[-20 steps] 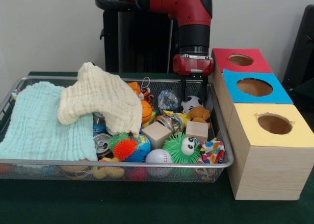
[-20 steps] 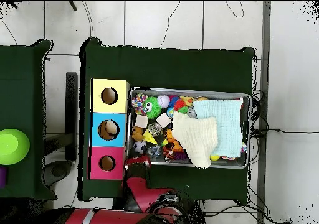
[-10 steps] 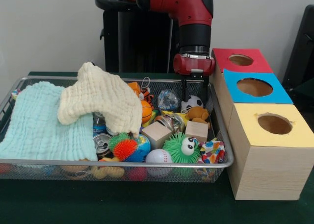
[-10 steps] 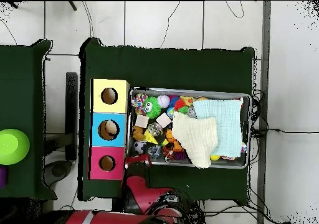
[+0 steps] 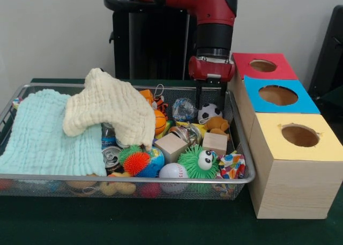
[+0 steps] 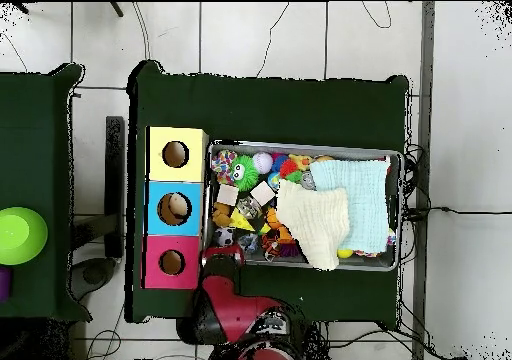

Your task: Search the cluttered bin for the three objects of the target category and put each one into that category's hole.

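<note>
1. Well, the desk (image 5: 134, 223) is the largest thing. The bin and the boxes sit side by side on it, so a carry from one to the other is short.
2. The bin (image 5: 128, 176) fills the desk's middle. Its far rim runs along the edge by the robot's pedestal, I judge so the arm can reach all of it.
3. Two cloths, one pale green (image 5: 48, 132) and one cream (image 5: 110, 108), cover the half of the bin farthest from the boxes. I suspect the third toy is under them, as I see only two.
4. The red box (image 5: 244, 87) stands at the desk's corner nearest the pedestal, touching the bin's end and first in the row of three.
5. The gripper (image 5: 210, 97) hangs over the bin's corner beside that box. Its fingers are spread and empty, with a football (image 5: 210, 112) showing between them. It looks poised above the football, not yet down on it.
6. The brown bear (image 5: 216, 124) lies just beside the football, on top of the clutter and free to pinch. The orange tiger (image 5: 155, 101) is near the far rim, at the cream cloth's edge.
7. The hole (image 5: 263, 65) in the red top is open and unblocked.
</note>
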